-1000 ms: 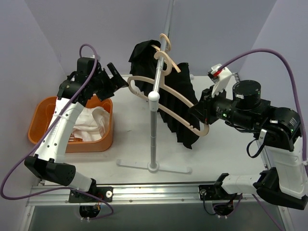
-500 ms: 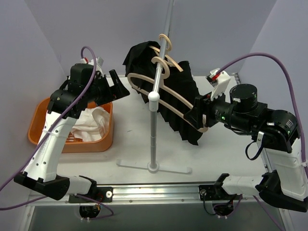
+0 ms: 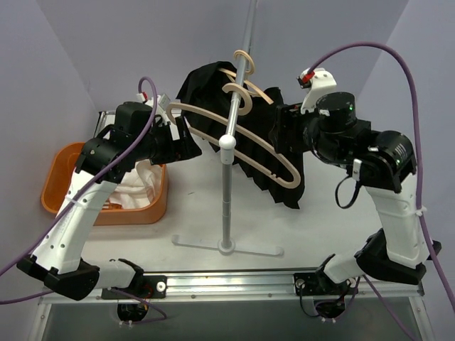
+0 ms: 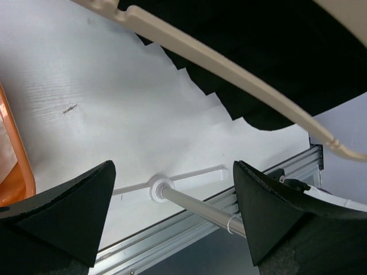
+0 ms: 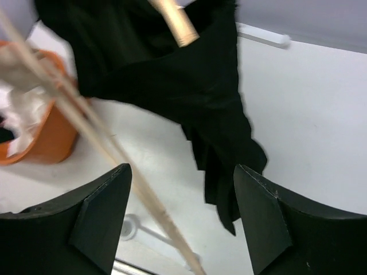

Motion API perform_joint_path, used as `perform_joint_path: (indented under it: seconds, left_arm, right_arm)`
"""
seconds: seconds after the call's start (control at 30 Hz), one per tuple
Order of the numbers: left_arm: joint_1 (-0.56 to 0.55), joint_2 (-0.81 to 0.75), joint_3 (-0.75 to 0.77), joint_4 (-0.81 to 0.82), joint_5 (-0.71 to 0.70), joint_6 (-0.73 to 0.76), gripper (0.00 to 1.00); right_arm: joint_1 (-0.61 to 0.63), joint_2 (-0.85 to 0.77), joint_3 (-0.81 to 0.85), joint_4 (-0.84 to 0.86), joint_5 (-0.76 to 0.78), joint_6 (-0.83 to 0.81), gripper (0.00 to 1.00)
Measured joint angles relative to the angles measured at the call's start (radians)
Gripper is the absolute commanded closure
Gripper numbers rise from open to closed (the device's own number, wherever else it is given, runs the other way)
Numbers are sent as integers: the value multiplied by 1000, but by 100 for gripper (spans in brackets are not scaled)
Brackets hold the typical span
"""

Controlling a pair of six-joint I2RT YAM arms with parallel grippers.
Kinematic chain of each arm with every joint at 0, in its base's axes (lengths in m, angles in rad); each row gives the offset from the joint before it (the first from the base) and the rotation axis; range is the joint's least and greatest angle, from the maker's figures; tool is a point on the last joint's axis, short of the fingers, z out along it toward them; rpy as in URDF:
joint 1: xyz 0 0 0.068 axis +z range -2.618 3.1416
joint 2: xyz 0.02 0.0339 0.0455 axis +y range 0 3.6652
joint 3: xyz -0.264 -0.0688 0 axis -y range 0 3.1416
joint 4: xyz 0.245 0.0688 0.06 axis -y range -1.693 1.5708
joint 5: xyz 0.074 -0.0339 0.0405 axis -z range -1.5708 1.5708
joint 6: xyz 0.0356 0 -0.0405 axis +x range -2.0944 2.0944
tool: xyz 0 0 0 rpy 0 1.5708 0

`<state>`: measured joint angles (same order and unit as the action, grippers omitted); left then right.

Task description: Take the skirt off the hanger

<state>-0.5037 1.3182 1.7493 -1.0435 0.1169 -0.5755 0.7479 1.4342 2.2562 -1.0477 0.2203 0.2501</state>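
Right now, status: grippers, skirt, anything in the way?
Left gripper open, empty. Right gripper open, empty. Black skirt draped on hanger, not off. Rack pole between arms.

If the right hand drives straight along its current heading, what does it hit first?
Probably the wooden hanger arm, crossing diagonally in front of the right hand, whose fingers are open; the black skirt hangs behind it. Depth is hard to judge.
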Motion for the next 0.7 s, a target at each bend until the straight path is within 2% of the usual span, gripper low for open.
perform_joint_path:
  seconds: [0.2,0.5,0.63,0.7]
  left_arm:
    - [-1,-64,-67,-2,11,-7,7]
    - [-1,-134,-84,-25,15,-6,7]
    - [-1,-143,-88,-34,21,-7,7]
    - [-1,-143,-89,-36,23,-8,7]
  right_arm:
    - [-159,18,-131,58,24,-43,31]
    - [-174,0,-348,211,-24,-149,34]
    - [-192,-8,-415,289,-75,-190,41]
    - [-209,-14,-446,334,-102,-219,49]
